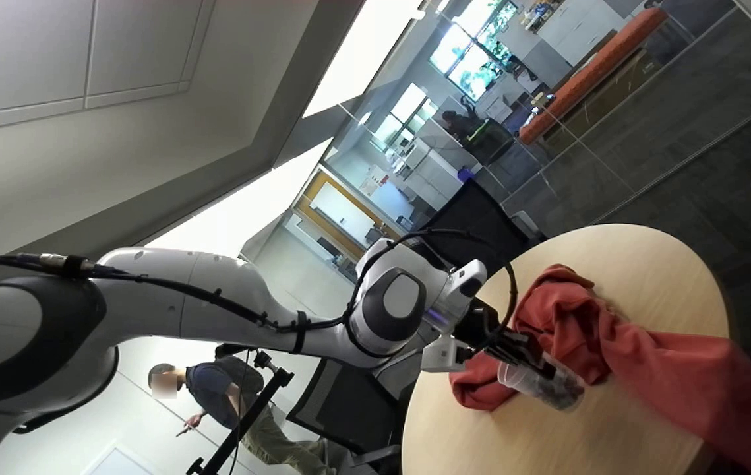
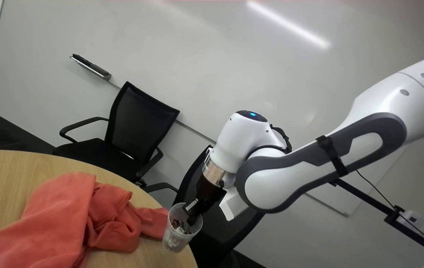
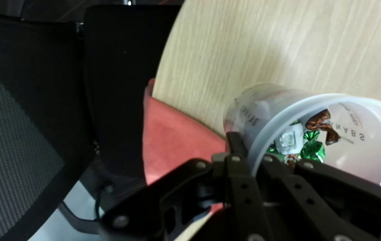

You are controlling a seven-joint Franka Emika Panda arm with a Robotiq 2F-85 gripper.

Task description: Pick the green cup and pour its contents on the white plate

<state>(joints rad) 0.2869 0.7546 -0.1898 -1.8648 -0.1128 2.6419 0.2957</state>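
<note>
Two fingers of the black gripper pinch the wall of a translucent plastic cup, one outside, one inside. Wrapped candies in green, brown and white lie within. The cup is over a round pale-wood table, just beside a crumpled orange-red cloth; whether its base touches the table cannot be told.

In an exterior view, the sightline follows the near arm across the rounded edge of the tabletop toward far windows. In an exterior view, it faces a whiteboard beyond the tabletop's edge. Rolled opposite ways, both exterior views share arm, red cloth and clear cup. The wrist view peers closely down past the claw, over cup and tabletop edge.
</note>
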